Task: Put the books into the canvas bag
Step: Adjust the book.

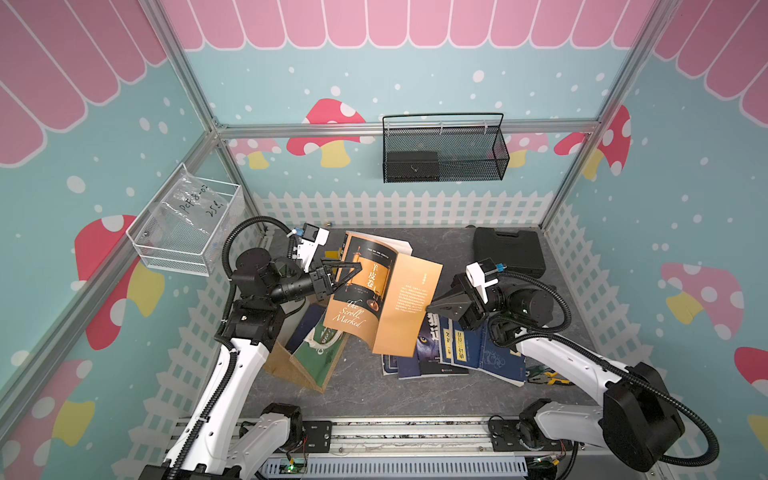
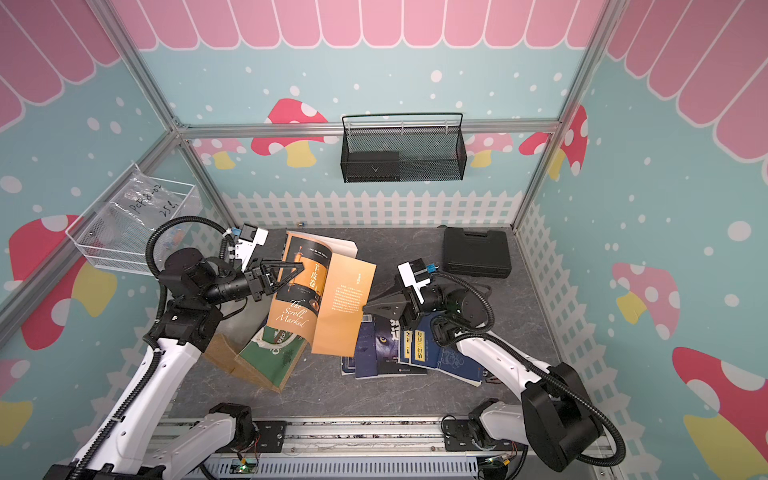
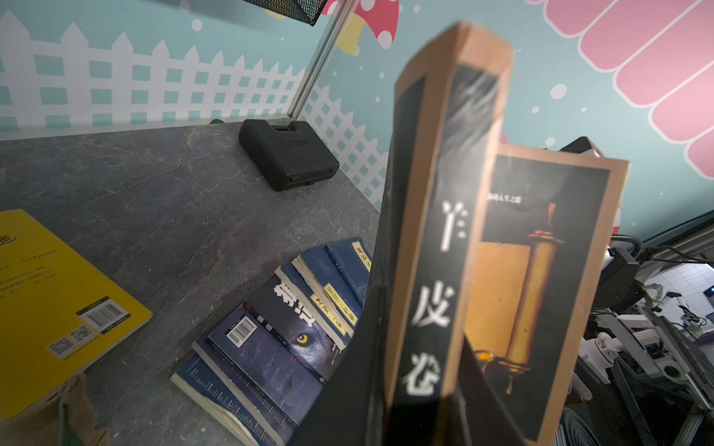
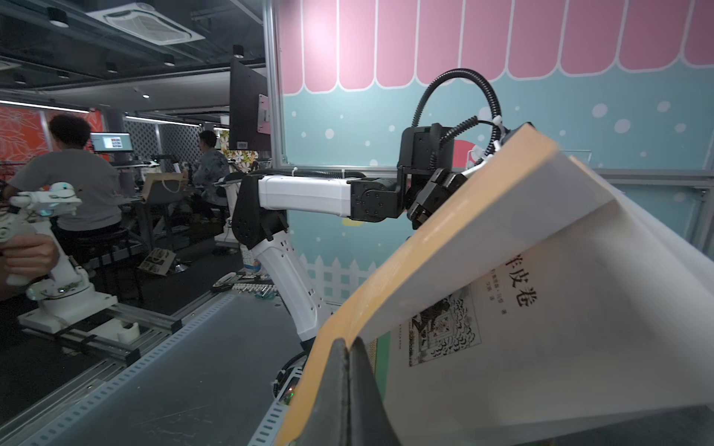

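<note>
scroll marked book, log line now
scroll marked book: aloft, open; left tool: shut on it; right tool: shut on cover; canvas bag: below

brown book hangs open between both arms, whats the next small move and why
Probably swing the right gripper toward the left gripper to fold the cover shut: both grip the book, its cover splays wide, and the bag lies below.

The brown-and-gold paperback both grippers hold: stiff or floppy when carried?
Probably floppy: the paperback hangs fanned open, its cover bowed away from the pages. Pinched only by the left gripper and right gripper, it may splay further when moved.
</note>
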Robot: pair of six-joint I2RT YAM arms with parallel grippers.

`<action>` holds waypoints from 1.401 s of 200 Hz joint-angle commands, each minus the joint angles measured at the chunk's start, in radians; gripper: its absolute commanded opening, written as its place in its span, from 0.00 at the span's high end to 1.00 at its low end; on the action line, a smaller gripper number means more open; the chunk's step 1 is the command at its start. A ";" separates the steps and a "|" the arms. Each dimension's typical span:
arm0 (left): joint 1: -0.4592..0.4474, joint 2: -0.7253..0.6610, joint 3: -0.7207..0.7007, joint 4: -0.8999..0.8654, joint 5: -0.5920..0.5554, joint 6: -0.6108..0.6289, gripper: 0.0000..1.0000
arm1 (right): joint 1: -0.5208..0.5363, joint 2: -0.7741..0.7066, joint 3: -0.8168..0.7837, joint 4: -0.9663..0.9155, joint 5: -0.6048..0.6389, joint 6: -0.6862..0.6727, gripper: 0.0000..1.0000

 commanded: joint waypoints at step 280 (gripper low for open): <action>-0.011 0.015 -0.087 0.629 0.062 -0.414 1.00 | 0.099 -0.041 0.228 -1.116 0.893 -0.636 0.24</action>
